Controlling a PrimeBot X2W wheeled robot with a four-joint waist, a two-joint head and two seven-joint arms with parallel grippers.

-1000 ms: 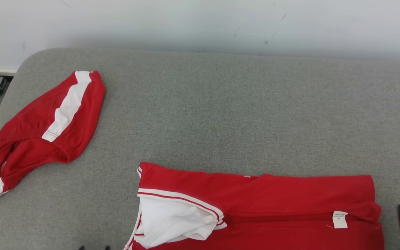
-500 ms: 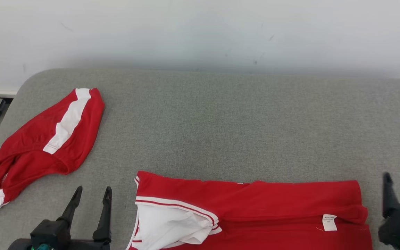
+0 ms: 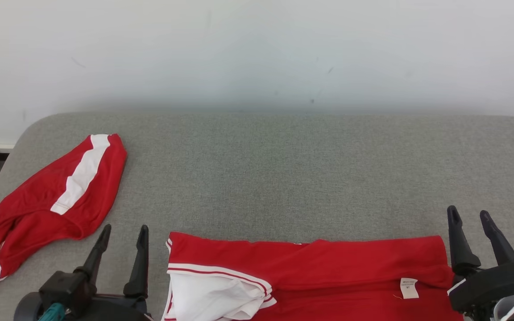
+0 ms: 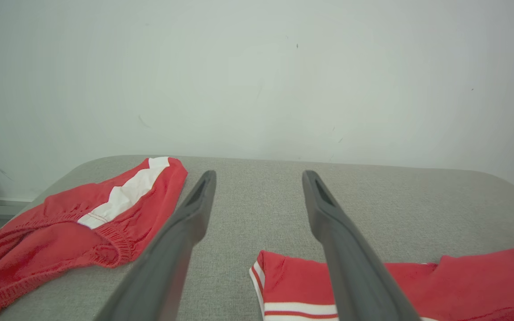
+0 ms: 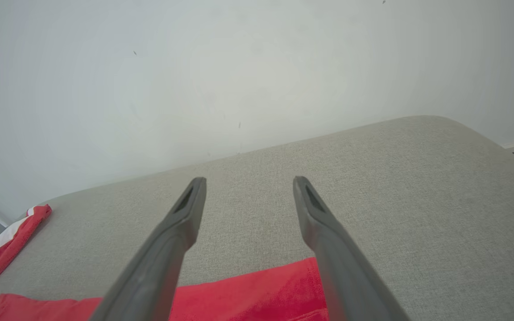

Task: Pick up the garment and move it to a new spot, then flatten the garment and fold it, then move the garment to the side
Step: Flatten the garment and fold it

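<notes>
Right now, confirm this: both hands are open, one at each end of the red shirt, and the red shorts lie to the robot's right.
Wrong side: the head view shows the red shorts to the robot's left. The left hand and right hand are open, one at each end of the red shirt.

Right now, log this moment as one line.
left gripper: open, empty | right gripper: open, empty | red shirt: lying between grippers, unheld | red shorts: far left on grey pad
</notes>
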